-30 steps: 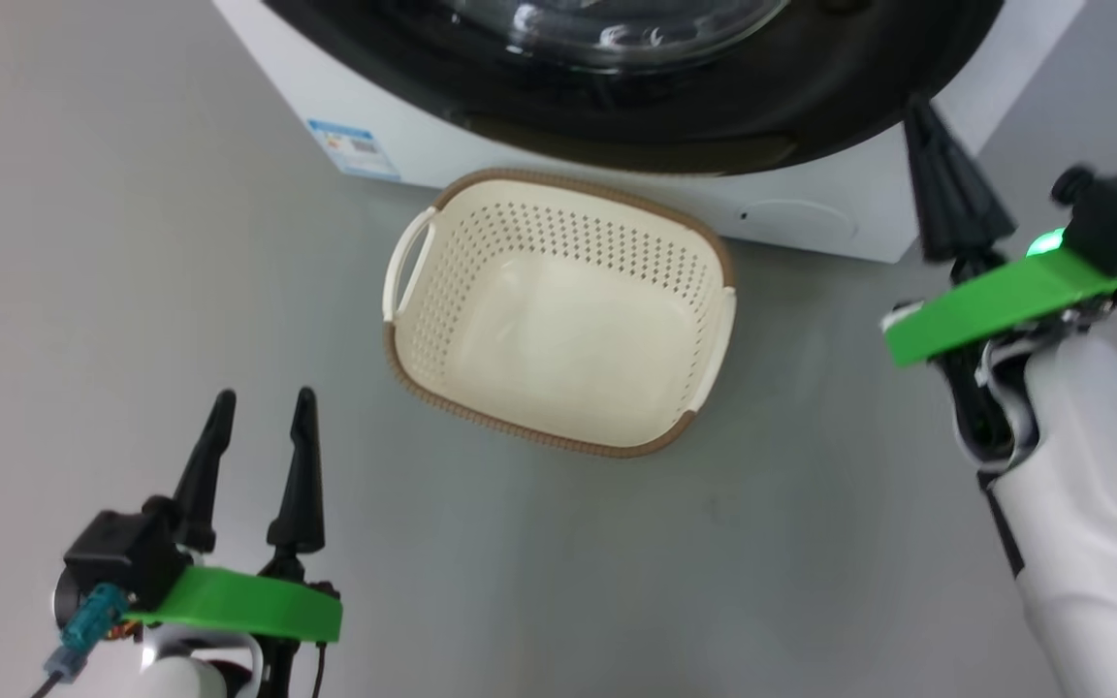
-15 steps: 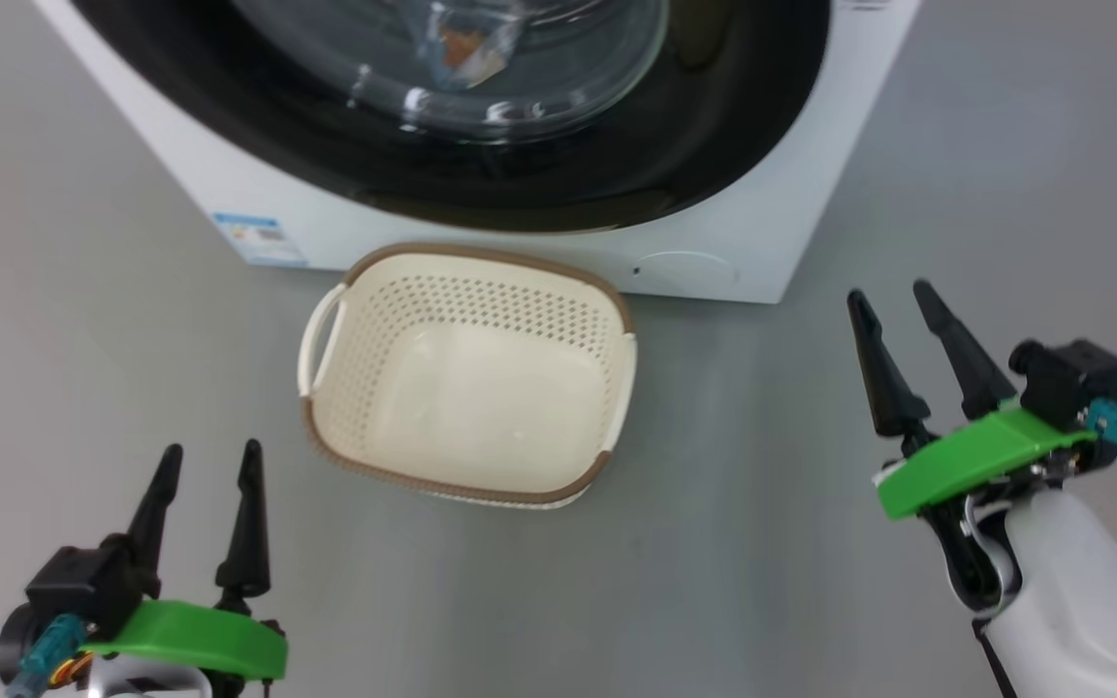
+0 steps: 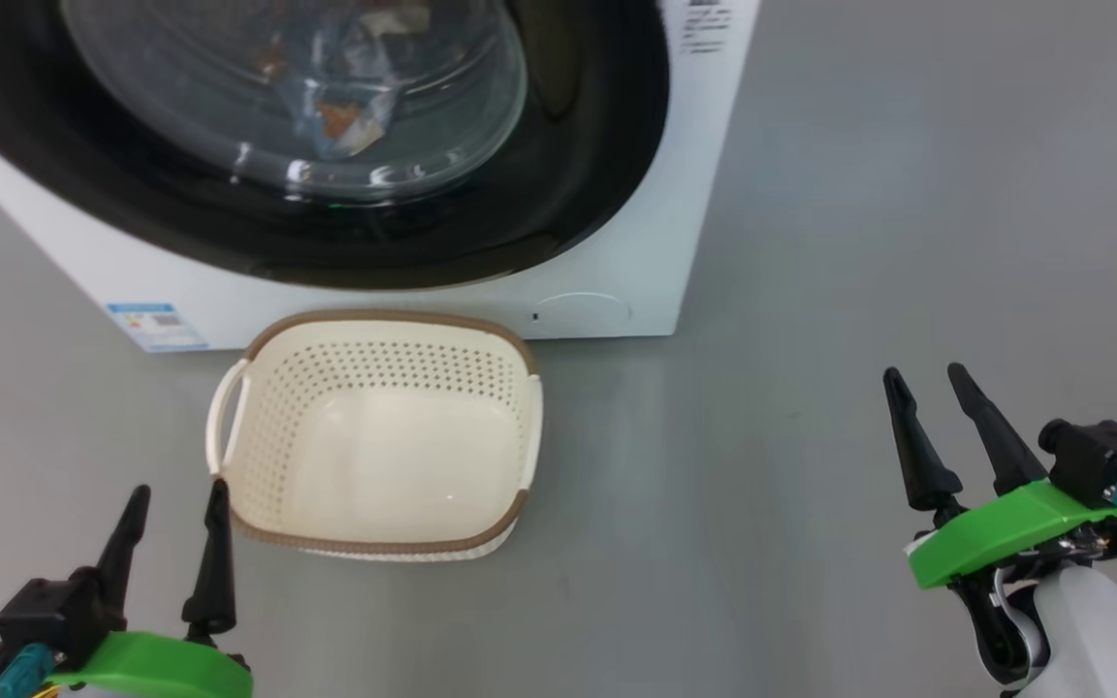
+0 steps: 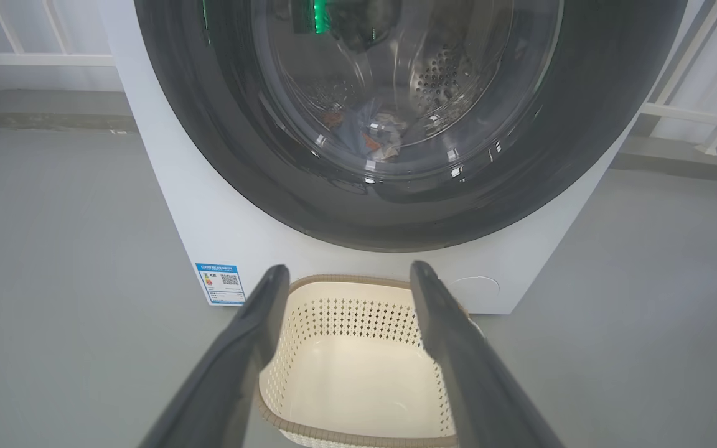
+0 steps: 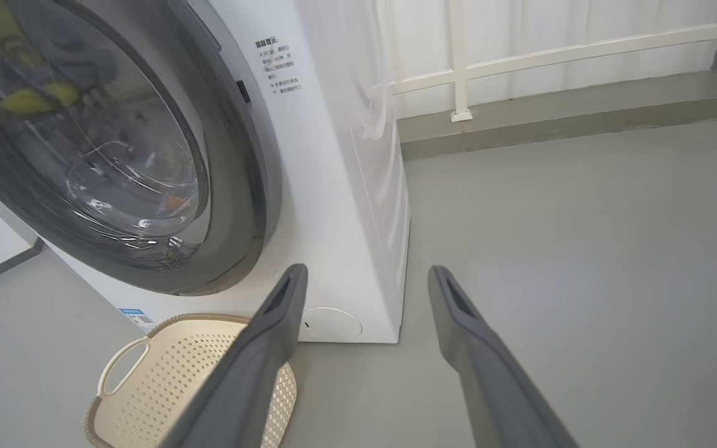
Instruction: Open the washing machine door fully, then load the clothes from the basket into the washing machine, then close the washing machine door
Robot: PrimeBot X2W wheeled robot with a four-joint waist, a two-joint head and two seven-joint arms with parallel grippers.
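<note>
My right fingers (image 5: 259, 367) stand apart, gripping nothing. Beyond them to the left, the washing machine (image 5: 346, 205) has its washing machine door (image 5: 234, 186) shut; the basket (image 5: 200, 317) sits on the floor (image 5: 582, 236) before it.

The shut washing machine door (image 3: 568, 174) bars the way at 11 o'clock, the basket (image 3: 374, 378) just before it; floor (image 3: 859, 242) lies free toward 3 o'clock.
</note>
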